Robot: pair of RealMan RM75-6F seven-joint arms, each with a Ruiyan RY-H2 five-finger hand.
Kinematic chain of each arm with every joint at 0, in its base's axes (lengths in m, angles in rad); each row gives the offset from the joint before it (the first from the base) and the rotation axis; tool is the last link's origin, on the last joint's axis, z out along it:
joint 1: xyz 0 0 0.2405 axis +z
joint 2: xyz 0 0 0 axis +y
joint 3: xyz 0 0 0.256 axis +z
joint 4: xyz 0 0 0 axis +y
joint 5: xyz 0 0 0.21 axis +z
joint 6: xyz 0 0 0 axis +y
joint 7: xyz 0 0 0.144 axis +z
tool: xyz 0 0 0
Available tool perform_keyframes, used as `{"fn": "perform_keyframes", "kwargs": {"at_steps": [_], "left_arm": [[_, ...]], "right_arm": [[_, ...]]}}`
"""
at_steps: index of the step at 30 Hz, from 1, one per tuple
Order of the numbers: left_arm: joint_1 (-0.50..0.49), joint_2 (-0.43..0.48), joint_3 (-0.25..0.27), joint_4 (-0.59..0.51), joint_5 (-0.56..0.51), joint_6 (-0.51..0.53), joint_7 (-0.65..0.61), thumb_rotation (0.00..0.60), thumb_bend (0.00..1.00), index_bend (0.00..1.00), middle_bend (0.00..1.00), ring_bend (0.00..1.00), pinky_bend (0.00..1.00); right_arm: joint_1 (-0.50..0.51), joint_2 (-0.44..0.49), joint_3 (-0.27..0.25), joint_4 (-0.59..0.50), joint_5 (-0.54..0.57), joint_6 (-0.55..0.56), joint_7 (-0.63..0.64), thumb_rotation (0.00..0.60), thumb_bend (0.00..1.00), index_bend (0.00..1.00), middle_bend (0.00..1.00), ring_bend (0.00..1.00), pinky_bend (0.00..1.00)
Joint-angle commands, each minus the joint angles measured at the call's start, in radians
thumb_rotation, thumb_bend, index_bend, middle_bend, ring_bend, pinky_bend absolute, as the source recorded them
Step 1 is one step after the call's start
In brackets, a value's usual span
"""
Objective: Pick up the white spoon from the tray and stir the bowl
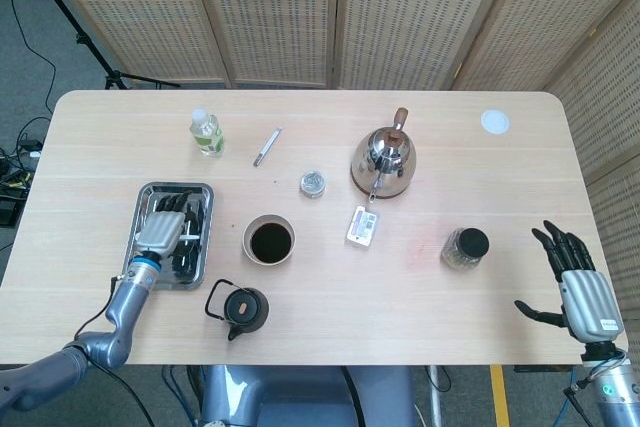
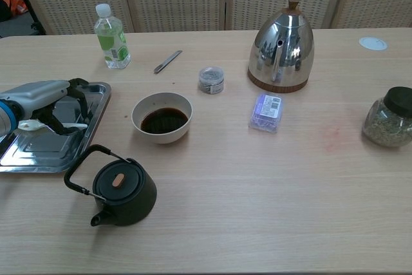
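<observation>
The left hand (image 2: 40,94) is positioned low over the tray (image 2: 16,156), palm down, with its dark fingers (image 2: 78,91) curled toward the tray floor around the spoon (image 2: 50,125). The chest view shows the spoon lying flat in the tray, bowl end toward the wrist and handle pointing toward the bowl (image 2: 162,117); whether the fingers have clamped it or only bracket it cannot be determined from either view. The right hand (image 1: 578,285) hangs at the far right table edge, fingers spread, holding nothing, well apart from all task items. Task status, as a judgement: the approach to the spoon is complete or nearly so, the lift is not yet done, and the carry to the bowl and the stirring remain. The bowl stands just beside the tray's right rim and holds a dark liquid that fills it only partway. Other containers: a black teapot (image 2: 119,189) with its lid on, in front of the tray; a bottle (image 2: 112,38) of pale green liquid behind the tray; a small tin (image 2: 210,80); a steel kettle (image 2: 281,47) with a wooden knob; and a dark-lidded jar (image 2: 390,118) of dried material at the right. The contents of the teapot, tin and kettle are not visible.
</observation>
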Motion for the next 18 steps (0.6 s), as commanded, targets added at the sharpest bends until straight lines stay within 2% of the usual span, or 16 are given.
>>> {"fn": "perform_keyframes", "kwargs": {"at_steps": [1, 18], "left_arm": [[-0.001, -0.006, -0.002, 0.007, -0.004, -0.001, -0.001, 0.6, 0.33, 0.5, 0.0, 0.0, 0.0], [-0.01, -0.026, -0.006, 0.042, -0.017, -0.014, 0.007, 0.6, 0.35, 0.52, 0.0, 0.0, 0.0]], "right_arm": [[0.0, 0.0, 0.0, 0.001, 0.001, -0.001, 0.003, 0.6, 0.0, 0.0, 0.0, 0.0, 0.0], [0.002, 0.003, -0.001, 0.001, -0.001, -0.002, 0.009, 0.6, 0.0, 0.0, 0.0, 0.0, 0.0]]}}
